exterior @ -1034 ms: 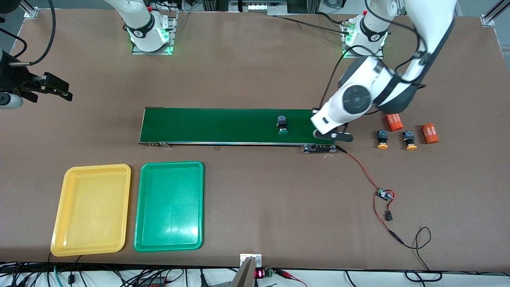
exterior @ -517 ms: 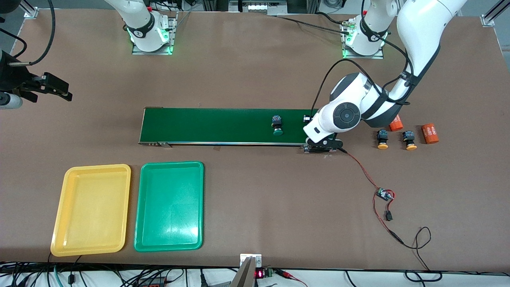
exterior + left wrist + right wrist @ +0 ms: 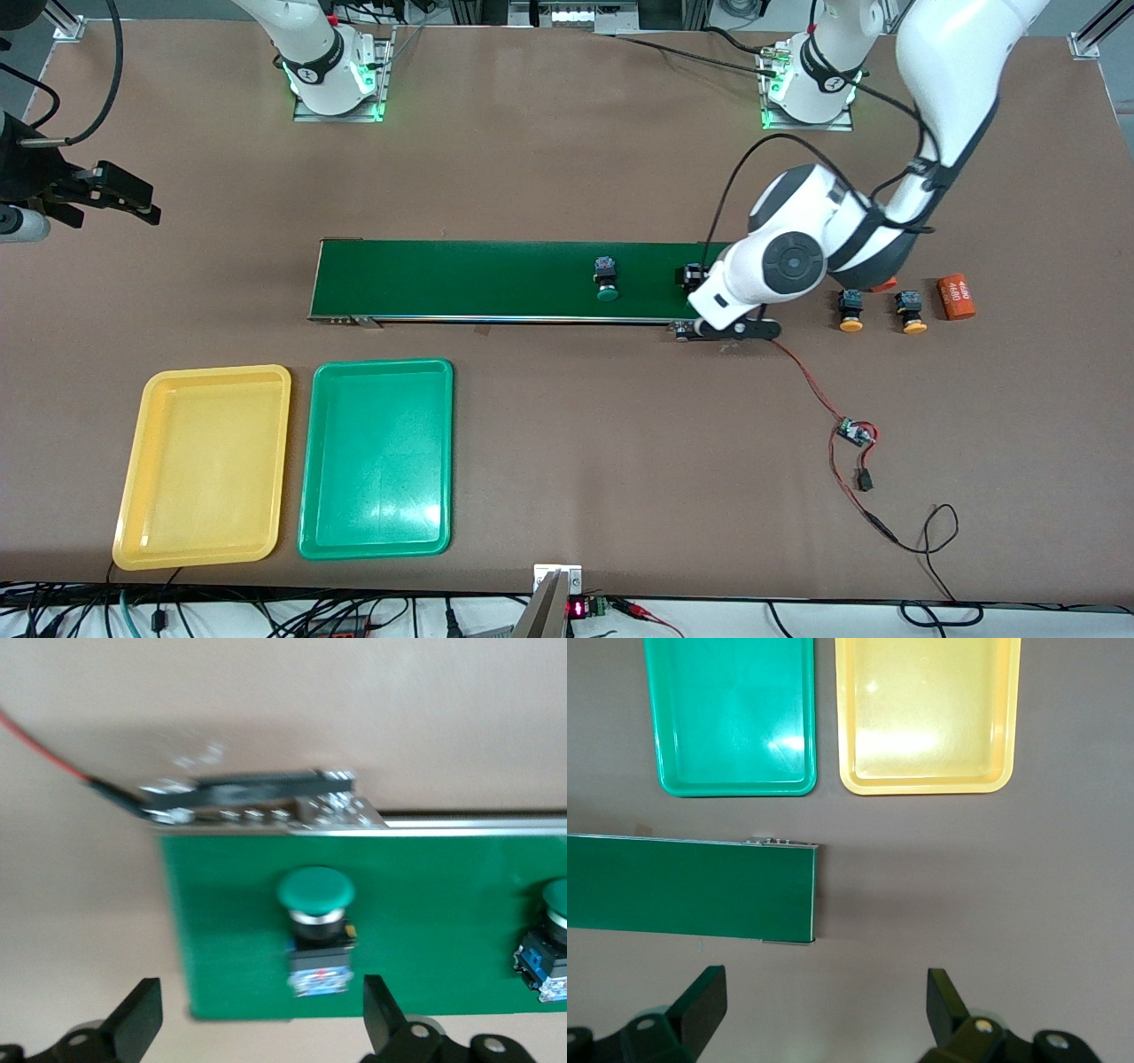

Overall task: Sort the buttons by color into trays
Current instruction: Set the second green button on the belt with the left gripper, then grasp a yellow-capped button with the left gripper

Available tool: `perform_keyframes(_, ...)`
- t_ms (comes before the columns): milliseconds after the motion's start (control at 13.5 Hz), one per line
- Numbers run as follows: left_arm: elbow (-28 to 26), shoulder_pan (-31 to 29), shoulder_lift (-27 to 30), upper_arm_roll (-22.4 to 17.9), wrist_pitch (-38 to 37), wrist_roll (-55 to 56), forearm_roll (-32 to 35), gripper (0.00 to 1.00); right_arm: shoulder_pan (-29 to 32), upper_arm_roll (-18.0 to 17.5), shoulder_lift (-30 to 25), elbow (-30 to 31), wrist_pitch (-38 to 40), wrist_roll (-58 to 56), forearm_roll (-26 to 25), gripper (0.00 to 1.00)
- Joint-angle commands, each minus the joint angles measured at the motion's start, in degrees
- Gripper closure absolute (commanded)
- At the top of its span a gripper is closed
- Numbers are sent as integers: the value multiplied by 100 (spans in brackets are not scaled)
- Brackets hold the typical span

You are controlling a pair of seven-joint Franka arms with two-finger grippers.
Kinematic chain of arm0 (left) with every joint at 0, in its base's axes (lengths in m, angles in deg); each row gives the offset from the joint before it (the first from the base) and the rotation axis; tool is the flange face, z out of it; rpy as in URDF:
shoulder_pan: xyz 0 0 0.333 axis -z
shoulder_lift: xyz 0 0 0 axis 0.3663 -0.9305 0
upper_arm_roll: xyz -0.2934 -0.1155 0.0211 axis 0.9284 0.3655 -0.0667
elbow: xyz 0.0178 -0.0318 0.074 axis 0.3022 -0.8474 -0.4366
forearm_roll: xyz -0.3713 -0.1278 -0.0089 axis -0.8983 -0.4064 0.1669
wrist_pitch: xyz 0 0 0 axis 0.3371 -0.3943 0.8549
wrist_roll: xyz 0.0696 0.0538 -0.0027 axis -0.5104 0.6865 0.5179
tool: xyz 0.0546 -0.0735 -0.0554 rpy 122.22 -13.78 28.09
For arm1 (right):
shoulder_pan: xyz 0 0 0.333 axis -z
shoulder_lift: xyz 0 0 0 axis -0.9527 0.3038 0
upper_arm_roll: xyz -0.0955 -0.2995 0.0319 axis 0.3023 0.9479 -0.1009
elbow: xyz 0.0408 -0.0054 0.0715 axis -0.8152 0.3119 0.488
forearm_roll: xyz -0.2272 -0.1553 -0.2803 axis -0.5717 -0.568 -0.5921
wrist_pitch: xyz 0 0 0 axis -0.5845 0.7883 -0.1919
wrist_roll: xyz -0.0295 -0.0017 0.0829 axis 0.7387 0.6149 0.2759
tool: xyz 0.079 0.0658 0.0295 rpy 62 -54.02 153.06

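Green buttons: you have two on the dark-green belt (image 3: 496, 280). One green button (image 3: 606, 276) sits near the belt's middle. The second green button (image 3: 319, 930) lies at the belt's end toward the left arm, mostly hidden under that arm in the front view.
Yellow-orange buttons: you see two on the bare desk (image 3: 567, 159), past the belt's end toward the left arm. The first yellow-orange button (image 3: 850, 309) and the second yellow-orange button (image 3: 911, 312) lie side by side, apart, caps pointing toward the front camera.
Trays: the green tray (image 3: 376, 459) and the yellow tray (image 3: 204, 467) lie side by side near the desk's front edge, toward the right arm's end; the yellow one is closer to the corner.
Left end effector (image 3: 261, 1023): spread wide above the belt's end, its fingers (image 3: 137, 1019) standing either side of the second green button and not touching it.
Right end effector (image 3: 824, 1010): spread, holding nothing; that arm waits over the desk past the belt's other end.
Orange cylinders: one orange cylinder (image 3: 957, 296) lies beside the yellow-orange buttons; another is largely hidden by the left arm.
Wiring: a red wire (image 3: 806, 377) runs from the belt's end to a small circuit board (image 3: 856, 432).
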Motion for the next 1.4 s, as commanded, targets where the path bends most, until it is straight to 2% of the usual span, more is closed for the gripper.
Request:
perform_keyframes(0, 545, -493, 214, 56, -738, -263, 460, 0, 5, -25, -72, 0, 12, 33, -80, 0)
perform_keyframes(295, 494, -1538, 250, 21, -959, -1624, 865, 0, 14, -25, -72, 0, 12, 33, -80, 0)
perform_keyframes(517, 82, -2242, -207, 21, -872, -2338, 989, 0, 5, -25, -72, 0, 12, 33, -89, 0)
perform_keyframes(591, -207, -2305, -269, 21, -741, -2488, 1268, 0, 14, -25, -72, 0, 3, 33, -89, 0)
perform_keyframes(738, -936, -2523, -130, 21, -75, -2481, 1525, 1, 5, -25, -72, 0, 12, 33, -89, 0)
perform_keyframes(960, -1640, -2919, -155, 21, 962, -2516, 1710, 1, -13, -42, -72, -9, -6, 42, -89, 0)
perform_keyframes(1108, -1966, -3026, -199, 21, 1560, -2498, 1701, 2, -22, -42, -72, -9, -6, 33, -89, 0)
perform_keyframes(1255, -2081, -3017, -234, 21, 1730, -2446, 1701, 8, -22, -42, -72, -9, -6, 42, -89, 0)
perform_keyframes(1329, -2090, -3009, -243, 21, 1730, -2454, 1710, 14, -22, -42, -72, -9, -6, 42, -89, 0)
